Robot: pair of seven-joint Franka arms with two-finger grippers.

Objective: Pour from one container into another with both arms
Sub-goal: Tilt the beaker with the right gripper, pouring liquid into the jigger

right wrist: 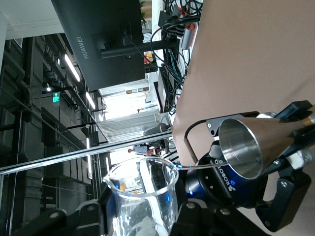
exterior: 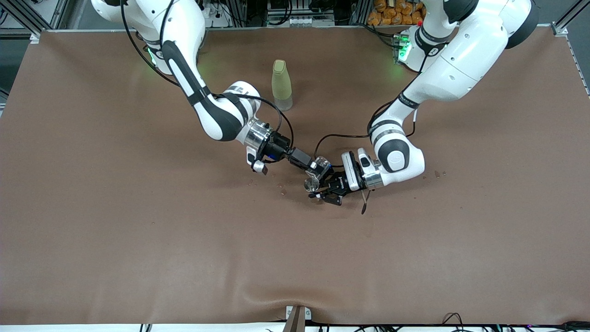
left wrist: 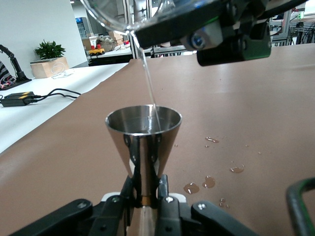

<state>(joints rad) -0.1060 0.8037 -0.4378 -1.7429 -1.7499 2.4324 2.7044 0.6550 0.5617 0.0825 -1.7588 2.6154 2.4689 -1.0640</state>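
Note:
The silver jigger (left wrist: 143,140) stands upright over the middle of the table, with my left gripper (left wrist: 145,191) shut on its narrow waist. The clear glass beaker (right wrist: 143,194) is tipped just above it, held in my shut right gripper (right wrist: 145,214). A thin stream of water (left wrist: 148,73) runs from the beaker's lip into the jigger's upper cup. In the front view the beaker (exterior: 321,163) sits at the tip of the right gripper (exterior: 315,167), right over the jigger (exterior: 311,184) in the left gripper (exterior: 323,189). The right wrist view shows the jigger (right wrist: 246,147) from the side.
A tall yellow-green bottle (exterior: 281,85) stands farther from the front camera, between the two arm bases. Water drops (left wrist: 199,186) lie on the brown table cover (exterior: 138,230) below the jigger. Cables hang at the table's near edge.

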